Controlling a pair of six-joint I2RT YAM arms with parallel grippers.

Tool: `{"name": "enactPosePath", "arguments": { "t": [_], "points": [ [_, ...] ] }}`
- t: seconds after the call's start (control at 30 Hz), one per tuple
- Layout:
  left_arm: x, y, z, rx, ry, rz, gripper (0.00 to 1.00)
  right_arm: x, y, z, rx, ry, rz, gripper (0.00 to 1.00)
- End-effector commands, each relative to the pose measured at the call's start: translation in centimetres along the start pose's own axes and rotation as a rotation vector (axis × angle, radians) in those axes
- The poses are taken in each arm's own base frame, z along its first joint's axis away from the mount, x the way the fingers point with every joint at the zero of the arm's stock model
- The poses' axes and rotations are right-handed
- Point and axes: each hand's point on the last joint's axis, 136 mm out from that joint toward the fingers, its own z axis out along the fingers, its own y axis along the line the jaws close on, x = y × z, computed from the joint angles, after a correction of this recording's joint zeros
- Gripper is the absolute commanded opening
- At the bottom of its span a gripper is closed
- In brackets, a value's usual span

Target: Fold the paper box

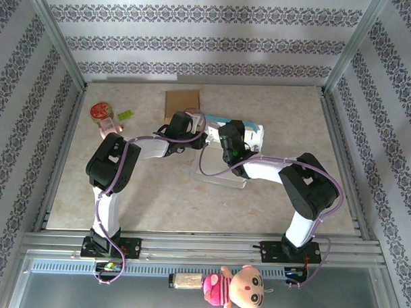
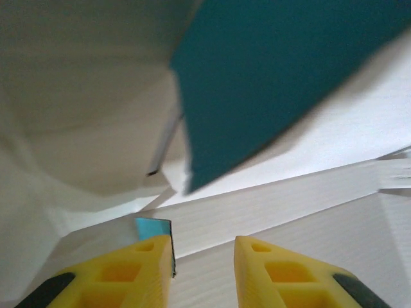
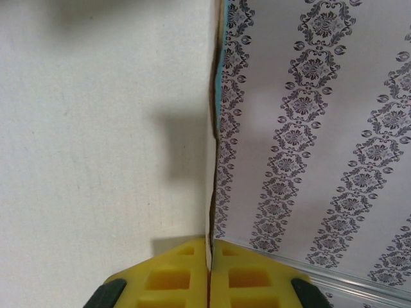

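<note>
Right tool (image 3: 210, 255) is pinching the box wall (image 3: 212, 154) edge; left tool (image 2: 203, 260) is sitting spread near the teal flap (image 2: 276, 70). You're wanting firm, even pressure along the crease.

Top view: paper box (image 1: 255, 134) mostly covered by left arm (image 1: 135, 150) and right arm (image 1: 259, 171).
Left wrist: teal flap (image 2: 270, 77) blurred, too near the lens. Left hand (image 2: 202, 269) cut off at bottom edge.
Red-topped item (image 1: 101, 111) on bench (image 1: 156, 206): too small to tell.
</note>
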Motion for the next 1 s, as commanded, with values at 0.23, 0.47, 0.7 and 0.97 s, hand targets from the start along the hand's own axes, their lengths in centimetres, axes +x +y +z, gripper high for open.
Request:
{"name": "enactPosePath", "arguments": {
  "t": [0.23,0.47,0.7,0.97],
  "points": [
    [-1.9,-0.8,-1.8,0.064,-0.081,-0.024,0.42,0.6,-0.7,-0.4,0.01,0.01,0.039,0.08],
    [-7.1,2.9,-10.0,-0.147,-0.221,0.096,0.5,1.1,-1.1,-0.7,0.014,0.009,0.046,0.08],
    [-8.1,4.2,-10.7,-0.08,-0.106,0.24,0.54,0.9,-1.2,-0.6,0.016,0.01,0.053,0.08],
    [-8.2,2.5,-7.9,0.168,0.025,0.267,0.55,0.9,-1.3,-0.8,0.014,0.006,0.049,0.08]
  ]
}}
